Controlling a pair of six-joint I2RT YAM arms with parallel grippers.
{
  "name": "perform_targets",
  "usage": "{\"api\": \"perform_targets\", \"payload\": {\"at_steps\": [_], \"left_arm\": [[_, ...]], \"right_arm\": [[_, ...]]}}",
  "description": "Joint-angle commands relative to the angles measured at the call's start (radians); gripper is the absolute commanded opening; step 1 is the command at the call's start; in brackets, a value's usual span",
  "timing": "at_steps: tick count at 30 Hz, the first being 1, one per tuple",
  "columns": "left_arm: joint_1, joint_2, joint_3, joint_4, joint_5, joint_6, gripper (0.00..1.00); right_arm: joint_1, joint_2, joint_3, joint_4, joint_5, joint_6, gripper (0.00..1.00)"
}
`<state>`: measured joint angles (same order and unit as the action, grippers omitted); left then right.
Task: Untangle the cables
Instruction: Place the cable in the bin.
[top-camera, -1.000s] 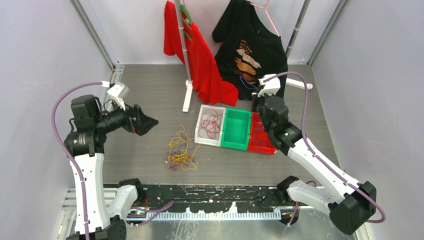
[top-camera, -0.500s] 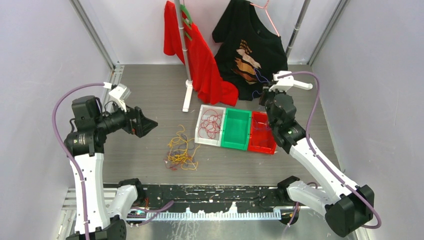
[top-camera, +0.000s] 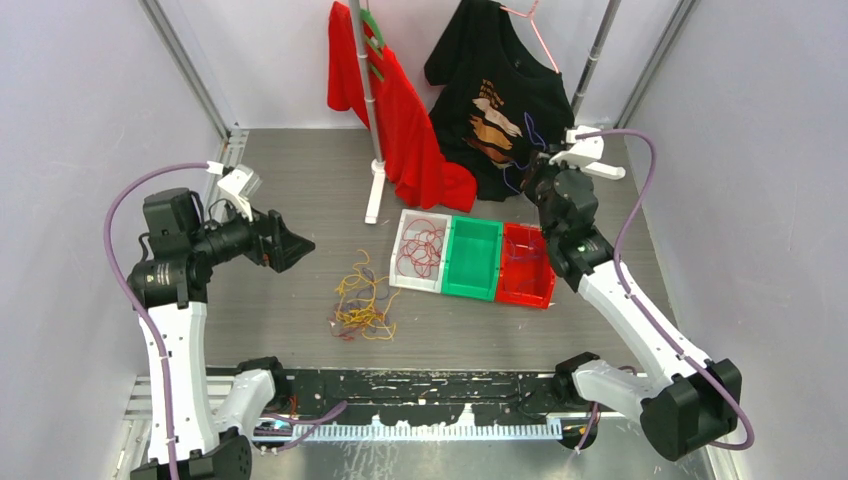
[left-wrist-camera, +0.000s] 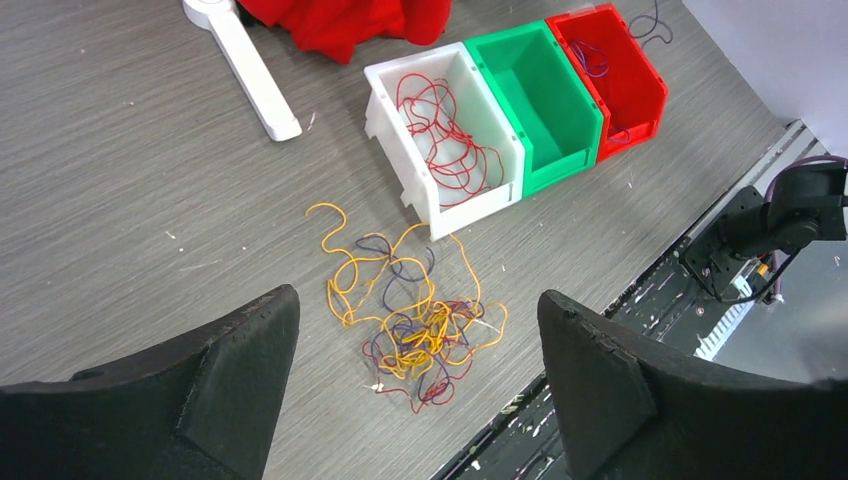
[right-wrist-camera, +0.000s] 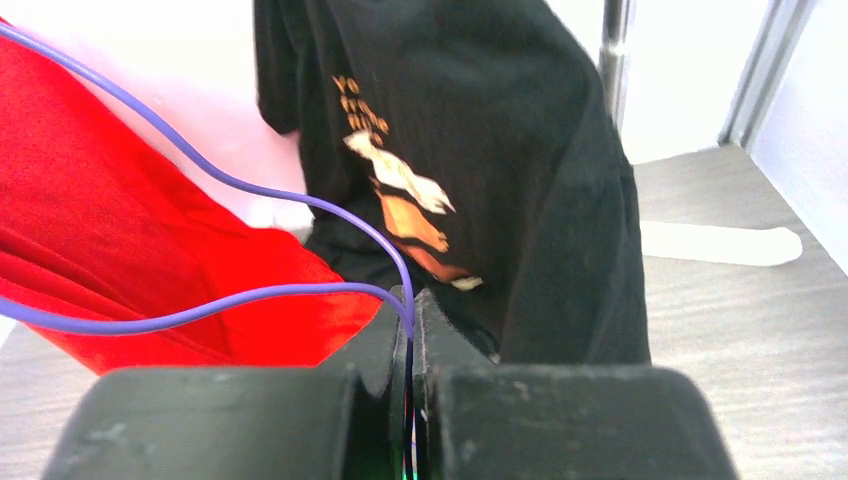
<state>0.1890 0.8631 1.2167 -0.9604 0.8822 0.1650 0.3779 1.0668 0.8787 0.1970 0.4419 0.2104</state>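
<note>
Beside the hanging black T-shirt, right pincer pinches a thin purple cable; swung carelessly, its loop might snag the shirt; left pincer gapes empty.

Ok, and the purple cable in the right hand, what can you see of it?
The purple cable is thin, smooth, plastic-looking, pinched in the shut right hand. Two runs leave the pinch leftward: one arcs up, one lies nearly level. It is held in the air before the red garment and black T-shirt; its ends are out of view.
</note>
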Motion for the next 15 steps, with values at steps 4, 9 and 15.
{"api": "perform_targets", "payload": {"at_steps": [4, 9, 15], "left_arm": [[-0.002, 0.003, 0.045, 0.026, 0.030, -0.004, 0.92], [-0.001, -0.004, 0.040, 0.027, 0.023, 0.002, 0.96], [-0.002, -0.013, 0.032, 0.012, 0.019, 0.025, 0.96]], "right_arm": [[-0.001, -0.023, 0.153, 0.018, -0.044, 0.010, 0.01], [0.000, -0.034, 0.099, 0.027, -0.026, 0.018, 0.01], [-0.001, -0.038, -0.030, 0.078, 0.028, 0.075, 0.01]]}}
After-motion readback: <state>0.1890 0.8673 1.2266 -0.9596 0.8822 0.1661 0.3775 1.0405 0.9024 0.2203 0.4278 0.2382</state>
